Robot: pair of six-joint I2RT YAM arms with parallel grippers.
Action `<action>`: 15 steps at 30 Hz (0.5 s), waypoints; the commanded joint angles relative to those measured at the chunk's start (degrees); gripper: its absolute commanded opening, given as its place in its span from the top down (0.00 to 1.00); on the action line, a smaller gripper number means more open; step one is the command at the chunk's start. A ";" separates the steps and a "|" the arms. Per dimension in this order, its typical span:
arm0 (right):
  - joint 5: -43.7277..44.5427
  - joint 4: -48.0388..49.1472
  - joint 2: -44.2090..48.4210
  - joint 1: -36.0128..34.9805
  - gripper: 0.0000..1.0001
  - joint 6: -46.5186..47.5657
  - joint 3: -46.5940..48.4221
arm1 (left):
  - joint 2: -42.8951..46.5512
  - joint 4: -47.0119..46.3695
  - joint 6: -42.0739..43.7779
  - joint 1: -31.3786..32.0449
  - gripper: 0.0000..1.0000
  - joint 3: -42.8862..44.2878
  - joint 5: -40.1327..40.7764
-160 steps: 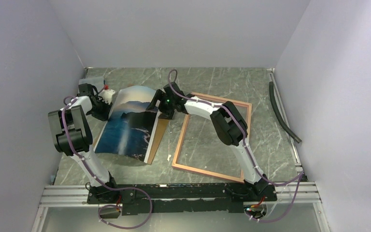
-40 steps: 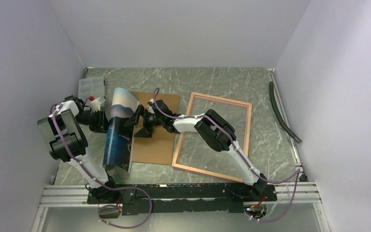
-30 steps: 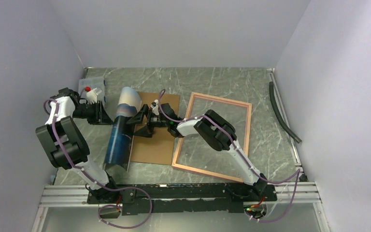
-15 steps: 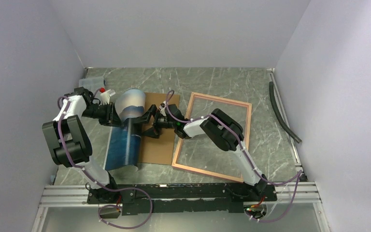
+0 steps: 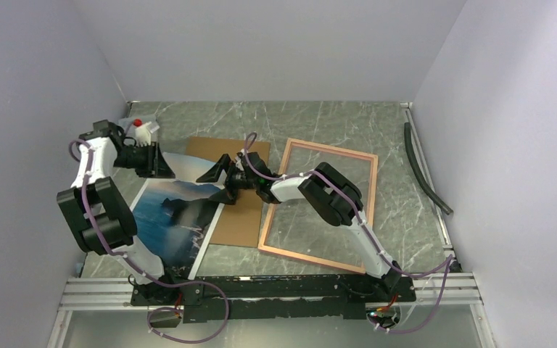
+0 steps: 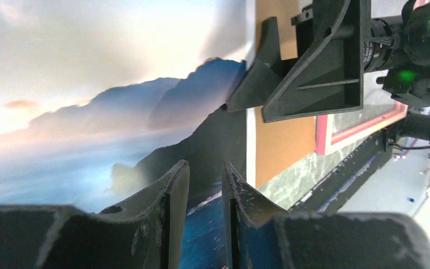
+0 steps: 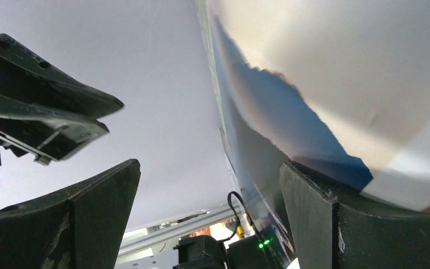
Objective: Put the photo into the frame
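The photo point(image 5: 170, 221) lies picture side up on the left part of the table point(image 5: 319, 119), not in the frame. Its near corner reaches toward the metal rail point(image 5: 275, 284) at the arms' bases, and its right edge overlaps a brown board point(image 5: 241, 217). Its far end, the pale sky part, rises off the table toward the left claw.

On the left arm's wrist, behind that claw, sits a small white thing with a red cap point(image 5: 139, 125); what it is cannot be made out.

The left claw point(image 5: 165, 168) sits at the raised far end of the photo. In its own camera the two fingers stand narrow, with a slim gap between them. The mountains and water show beyond the tips. Whether the fingers pinch the sheet cannot be told.

The board lies flat between the photo and the frame, its far corner bare.

The right claw point(image 5: 212, 185) reaches leftward across the board to the photo's right edge, its jaws spread wide and holding nothing. In its own camera the edge of the sheet runs between the two fingers, and the right finger point(image 7: 336, 224) sits close against the print.

The frame point(image 5: 330, 150) lies flat to the right of the board, its left rail just beside the board's right edge. The marble shows through its pane, and the right arm crosses over its left side.

A dark hose point(image 5: 424, 170) lies along the right wall, well apart from the rest.
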State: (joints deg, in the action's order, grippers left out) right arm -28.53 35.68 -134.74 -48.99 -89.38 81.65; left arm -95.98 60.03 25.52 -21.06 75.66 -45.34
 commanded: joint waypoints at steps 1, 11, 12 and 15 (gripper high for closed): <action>0.71 -2.48 -0.98 0.02 0.00 0.90 1.78 | 0.91 6.53 5.98 -5.39 0.63 5.71 -0.99; -2.37 -4.65 -2.97 0.06 0.00 1.26 3.72 | 7.28 22.07 39.37 -14.85 0.34 -0.43 14.31; -2.93 -6.51 -2.17 0.24 0.00 2.88 4.35 | 8.21 21.52 40.56 -15.61 0.34 -1.93 16.16; -1.72 -21.94 2.59 0.43 0.00 14.75 8.45 | 7.92 21.50 40.65 -18.80 0.34 -1.76 16.23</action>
State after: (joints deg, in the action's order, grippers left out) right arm -30.17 30.04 -135.76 -48.88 -85.58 85.32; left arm -89.76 78.50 57.19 -36.84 73.67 -32.77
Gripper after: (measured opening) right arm 0.997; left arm 0.662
